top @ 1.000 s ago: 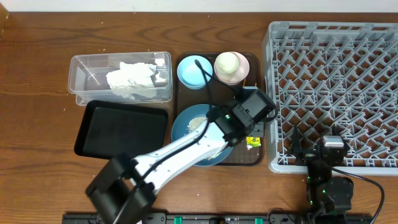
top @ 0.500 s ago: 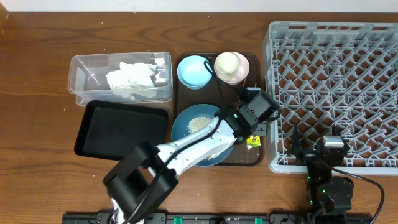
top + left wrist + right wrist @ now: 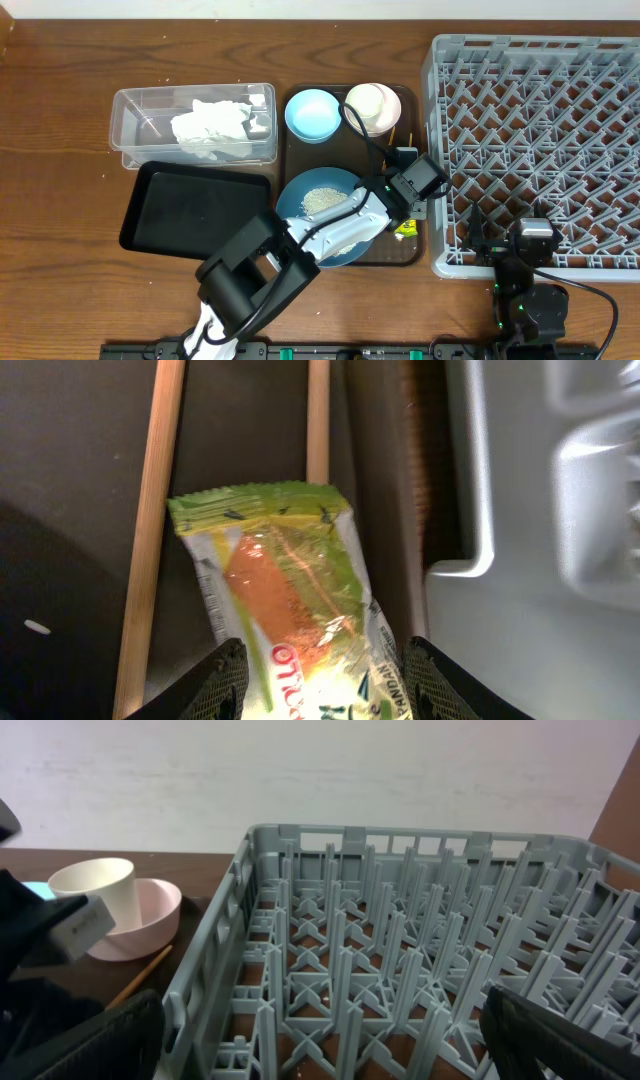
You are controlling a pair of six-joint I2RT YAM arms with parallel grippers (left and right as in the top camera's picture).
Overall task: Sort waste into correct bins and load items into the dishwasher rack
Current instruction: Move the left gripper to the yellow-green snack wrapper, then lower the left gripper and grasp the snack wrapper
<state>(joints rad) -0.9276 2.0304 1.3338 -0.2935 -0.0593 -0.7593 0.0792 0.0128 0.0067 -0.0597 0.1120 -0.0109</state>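
The yellow-green snack wrapper [image 3: 290, 590] lies flat on the brown serving tray [image 3: 70, 480], across one wooden chopstick and beside another. My left gripper [image 3: 325, 685] is open, with one fingertip on each side of the wrapper's near end. In the overhead view the left gripper [image 3: 412, 190] hovers over the wrapper [image 3: 407, 228] beside the dark-blue plate [image 3: 296, 215], which holds rice [image 3: 322, 200]. The white napkin [image 3: 210, 130] sits in the clear tub [image 3: 130, 110]. My right gripper [image 3: 320, 1040] is wide open over the grey dishwasher rack [image 3: 420, 920], holding nothing.
The black tray [image 3: 195, 210] lies in front of the tub. A light-blue bowl [image 3: 312, 113] and a pink bowl [image 3: 393, 105] holding a white cup [image 3: 368, 103] stand at the tray's far end. The rack's wall [image 3: 540, 510] rises just right of the wrapper.
My left gripper has moved down and now sits over the wrapper, while the arm behind it has swung right. The right arm has not moved.
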